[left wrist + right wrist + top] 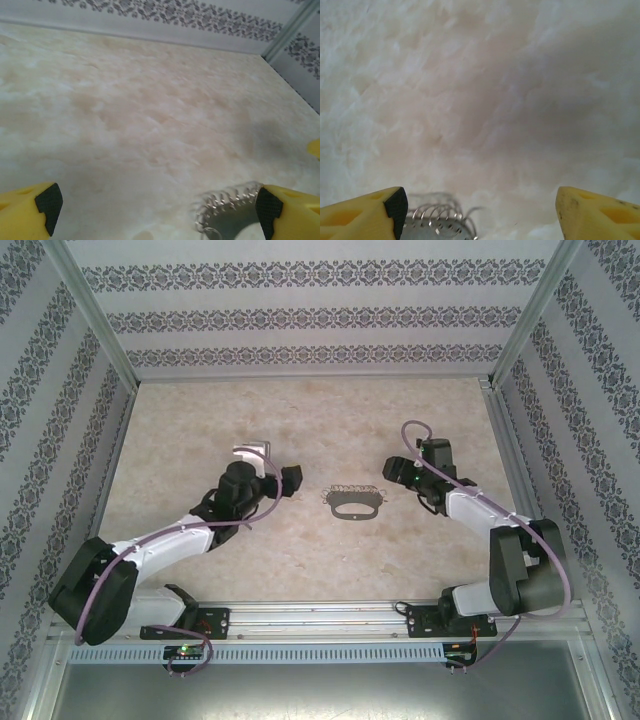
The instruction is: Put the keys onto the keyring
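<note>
Keyring (353,505) is laid flat on the pale marbled table (300,410), between the two grippers, and its silvery chain (352,491) is seen along the far side. The left gripper (272,466) is held near its left end with jaws wide apart. The right gripper (393,472) is held near its right end, jaws apart too. Nothing is gripped by either.

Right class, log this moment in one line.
keyring: on table | left gripper: open, empty | right gripper: open, by chain
</note>
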